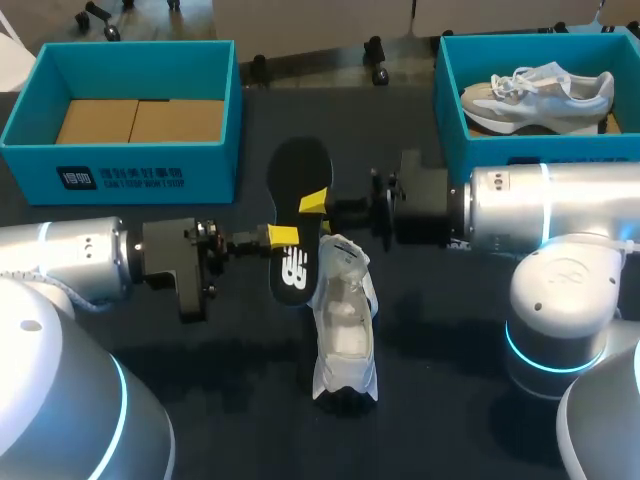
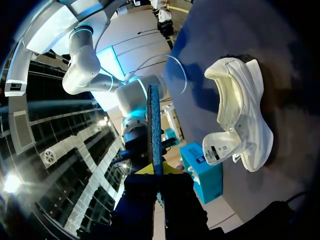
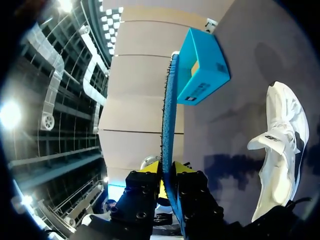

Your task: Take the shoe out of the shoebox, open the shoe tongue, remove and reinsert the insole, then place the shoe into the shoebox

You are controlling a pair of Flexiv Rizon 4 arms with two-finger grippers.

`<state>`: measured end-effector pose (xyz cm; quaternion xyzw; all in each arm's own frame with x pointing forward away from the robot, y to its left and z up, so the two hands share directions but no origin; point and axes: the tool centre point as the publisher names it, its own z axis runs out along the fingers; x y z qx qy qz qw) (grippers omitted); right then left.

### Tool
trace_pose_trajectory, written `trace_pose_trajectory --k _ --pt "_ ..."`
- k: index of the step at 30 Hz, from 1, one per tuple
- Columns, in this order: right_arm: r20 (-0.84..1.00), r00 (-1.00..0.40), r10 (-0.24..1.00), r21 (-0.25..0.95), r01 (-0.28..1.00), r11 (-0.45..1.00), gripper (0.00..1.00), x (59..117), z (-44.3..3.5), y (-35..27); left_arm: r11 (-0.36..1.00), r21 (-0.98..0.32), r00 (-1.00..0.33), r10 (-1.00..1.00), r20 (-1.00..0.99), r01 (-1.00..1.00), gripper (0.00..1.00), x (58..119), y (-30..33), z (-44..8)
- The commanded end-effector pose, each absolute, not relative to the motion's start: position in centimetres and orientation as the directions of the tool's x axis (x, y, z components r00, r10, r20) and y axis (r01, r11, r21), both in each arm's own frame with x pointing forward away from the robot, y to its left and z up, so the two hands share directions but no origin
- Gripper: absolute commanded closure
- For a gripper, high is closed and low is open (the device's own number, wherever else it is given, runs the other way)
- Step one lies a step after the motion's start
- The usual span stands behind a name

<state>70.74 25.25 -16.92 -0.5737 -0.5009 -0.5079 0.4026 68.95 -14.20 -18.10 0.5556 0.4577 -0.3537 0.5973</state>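
A black insole (image 1: 298, 215) with a white logo hangs above the dark table, between my two arms. My left gripper (image 1: 283, 238) is shut on its near left edge and my right gripper (image 1: 314, 203) is shut on its right edge. Each wrist view shows the insole edge-on as a thin blue strip (image 2: 154, 125) (image 3: 169, 120) standing between that gripper's fingers (image 2: 157, 172) (image 3: 167, 172). The white shoe (image 1: 343, 320) (image 2: 240, 115) lies on the table just below the insole, its tongue pulled open. It also shows beside the left gripper and beside the right gripper (image 3: 280, 145).
A blue shoebox (image 1: 130, 160) with cardboard in its bottom stands at the back left. A second blue box (image 1: 450, 110) at the back right holds another pale sneaker (image 1: 540, 90). The dark table (image 1: 450, 380) stretches in front of the shoe.
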Motion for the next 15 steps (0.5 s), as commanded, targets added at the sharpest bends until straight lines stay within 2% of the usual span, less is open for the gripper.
trace_pose_trajectory --k 1,12,13,14,15 --pt "0.987 -0.017 0.162 0.046 0.983 -0.177 1.0 70.96 -17.1 25.58 0.135 0.342 0.332 0.087 -0.939 0.93 1.0 68.86 -14.25 -18.15" --pt "0.988 -0.013 0.154 0.04 0.985 -0.169 1.0 71.41 -17.5 25.66 0.138 0.342 0.333 0.086 -0.939 0.93 1.0 69.0 -14.25 -17.92" --pt "0.988 -0.012 0.153 0.039 0.985 -0.169 1.0 71.45 -17.57 25.64 0.133 0.347 0.338 0.086 -0.937 0.928 0.91 69.04 -14.25 -17.88" --pt "0.988 -0.011 0.154 0.037 0.985 -0.169 1.0 71.47 -17.66 25.59 0.132 0.352 0.343 0.087 -0.935 0.927 0.69 69.05 -14.24 -17.87" --pt "0.988 -0.008 0.155 0.035 0.985 -0.169 1.0 71.48 -17.76 25.54 0.132 0.352 0.343 0.087 -0.935 0.926 0.53 69.05 -14.2 -17.84"
